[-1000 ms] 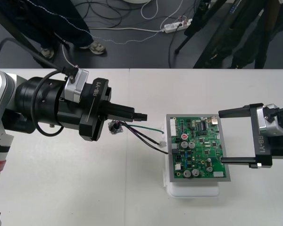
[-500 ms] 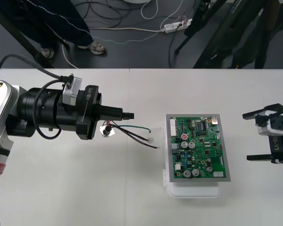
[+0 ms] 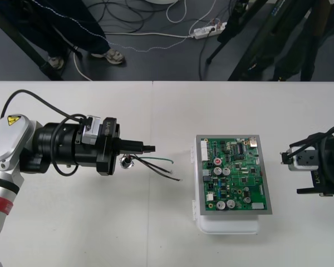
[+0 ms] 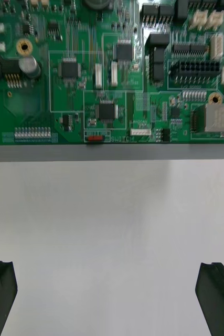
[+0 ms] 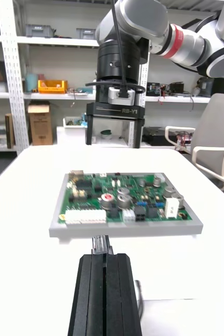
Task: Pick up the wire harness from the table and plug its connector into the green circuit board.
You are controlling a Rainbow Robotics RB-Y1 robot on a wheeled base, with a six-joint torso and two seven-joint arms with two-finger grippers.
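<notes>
Compared with a moment before, the left gripper (image 3: 150,147) has gone back to the left, away from the green circuit board (image 3: 234,175), and the wire harness (image 3: 155,167) went with it. Its fingers (image 5: 105,294) are pressed together; whether a wire is pinched between them I cannot tell. The round metal socket (image 3: 126,162) sits under the fingers, and the wire ends point to the board, well apart from it. The right gripper (image 3: 292,173), fingers wide apart, has left the board and stands to its right.
</notes>
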